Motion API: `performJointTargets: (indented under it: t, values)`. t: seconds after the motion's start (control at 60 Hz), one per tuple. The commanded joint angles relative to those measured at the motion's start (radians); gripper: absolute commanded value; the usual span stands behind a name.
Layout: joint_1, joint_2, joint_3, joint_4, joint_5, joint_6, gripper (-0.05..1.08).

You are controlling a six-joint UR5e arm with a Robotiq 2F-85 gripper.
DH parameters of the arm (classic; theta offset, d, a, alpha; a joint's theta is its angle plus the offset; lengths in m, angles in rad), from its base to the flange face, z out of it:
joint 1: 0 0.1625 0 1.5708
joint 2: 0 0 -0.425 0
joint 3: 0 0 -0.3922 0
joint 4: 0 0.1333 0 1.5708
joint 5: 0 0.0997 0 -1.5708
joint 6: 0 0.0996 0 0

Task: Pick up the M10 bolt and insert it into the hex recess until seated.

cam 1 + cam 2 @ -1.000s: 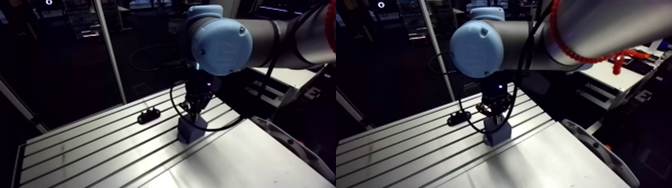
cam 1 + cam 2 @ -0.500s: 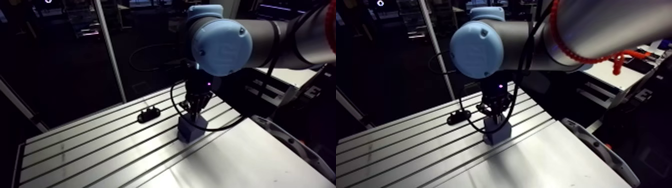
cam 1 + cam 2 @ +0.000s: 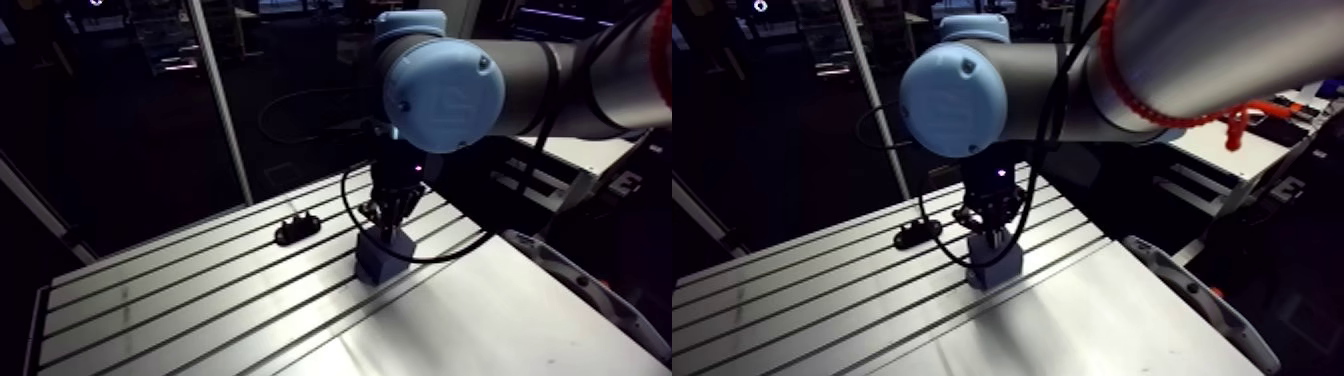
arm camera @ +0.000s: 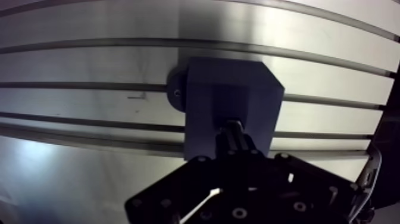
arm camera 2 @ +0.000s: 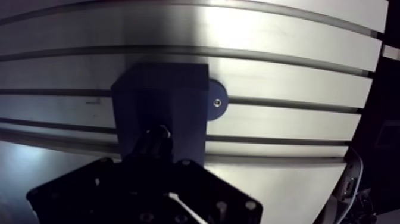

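A dark blue block (image 4: 229,89) with the recess stands on the slotted table (image 3: 190,295). My gripper (image 4: 234,136) is straight above the block's top face, fingers pressed close together and reaching down into it. Between the fingertips a small grey rounded piece shows, which looks like the M10 bolt (image 5: 159,132). Most of the bolt and the recess are hidden by the fingers. In the arm view the gripper (image 3: 392,222) meets the top of the block (image 3: 383,258).
A small black fixture (image 3: 297,231) lies on the table behind and to the left of the block. A round foot with a screw (image 5: 216,102) sticks out from the block's side. A smooth metal plate (image 3: 480,320) covers the table's near right part.
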Motion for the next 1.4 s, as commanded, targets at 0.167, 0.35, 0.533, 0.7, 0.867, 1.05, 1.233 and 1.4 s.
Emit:
performJointTargets:
  t: [0.167, 0.35, 0.533, 0.7, 0.867, 1.05, 1.233, 1.4]
  values:
    - [0.0, 0.003, 0.002, 0.0, 0.001, -0.002, 1.07]
    - [0.001, 0.007, 0.002, 0.0, 0.001, -0.003, 1.07]
    - [0.0, 0.006, -0.003, 0.0, 0.001, -0.015, 1.07]
    - [0.0, -0.002, -0.009, 0.003, 0.001, -0.017, 1.07]
    - [0.001, -0.012, -0.01, 0.012, 0.001, -0.017, 1.07]
    - [0.0, -0.024, -0.013, 0.017, 0.001, -0.017, 1.07]
    - [0.0, -0.037, -0.024, 0.02, 0.003, -0.017, 0.96]
    - [0.004, -0.072, -0.04, 0.099, -0.005, -0.017, 0.0]
